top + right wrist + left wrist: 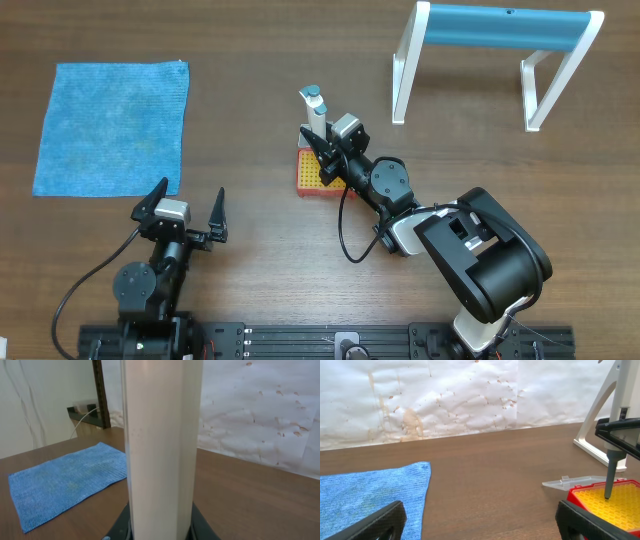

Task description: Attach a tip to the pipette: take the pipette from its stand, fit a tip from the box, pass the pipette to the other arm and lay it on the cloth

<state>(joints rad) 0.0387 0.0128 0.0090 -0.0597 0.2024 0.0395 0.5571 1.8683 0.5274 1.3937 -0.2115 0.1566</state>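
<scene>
We judge the step in hand to be fitting the tip. The stand (500, 30) at the far right of the table (260, 300) is already bare, and the cloth (110, 115) at the far left has nothing on it. To do this step well, we would keep the pipette (315, 105) plumb over the tip box (312, 175) and centre its thin shaft (609, 477) on one cell of the yellow rack. We would then press straight down, firmly and with no sideways lean, so the open box does not skid or tip on the wood. After that we would lift straight up and check that a tip has come away with it. In the left wrist view the shaft's end meets the rack's surface, but we cannot tell whether it is seated in a tip. The right arm reaches diagonally up and across to the middle of the table, its wrist bent over the box. The right gripper (320, 140) is clamped around the pipette's pale body, holding it upright with the plunger end on top. The left arm sits folded close to its base, well apart from the box. The left gripper (190, 197) is spread wide and holds nothing, just below the cloth's near edge, which we think is a fair spot to wait for the handover.
</scene>
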